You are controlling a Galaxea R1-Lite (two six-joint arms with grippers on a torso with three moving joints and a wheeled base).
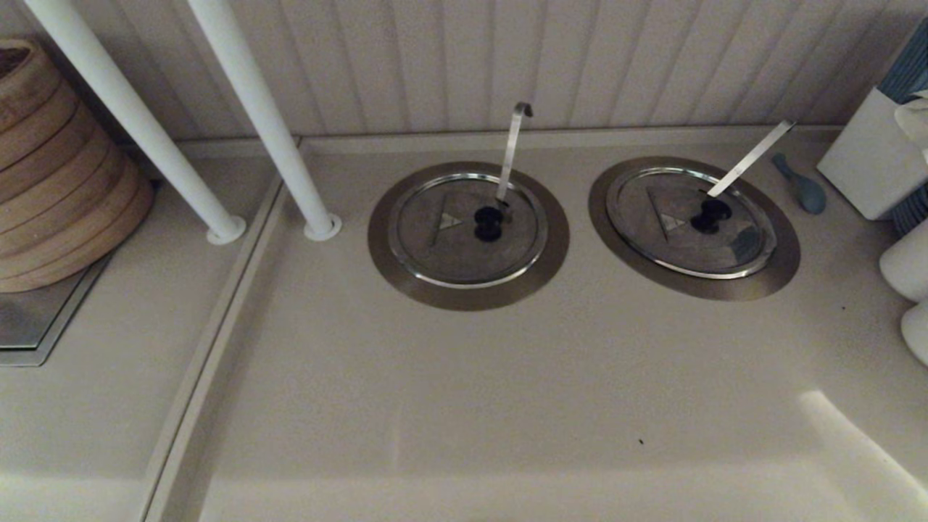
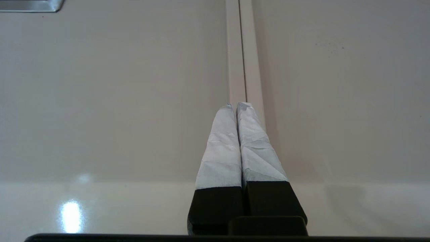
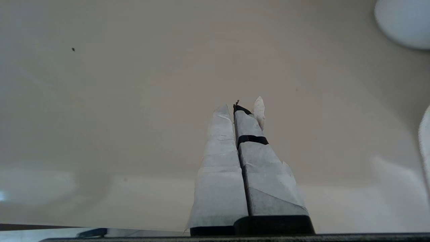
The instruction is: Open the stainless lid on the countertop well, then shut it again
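The stainless lid lies flat and closed on the right-hand countertop well in the head view. A black knob sits at its centre, and a straight slanted ladle handle pokes up through it. Neither arm shows in the head view. My left gripper is shut with nothing in it, hovering over a countertop seam. My right gripper is also shut and empty, above bare beige counter, far from the lid.
A twin lidded ring with an upright hook-tipped handle sits to the left. Two white posts and stacked bamboo steamers stand far left. A blue spoon, a white box and white cups crowd the right edge.
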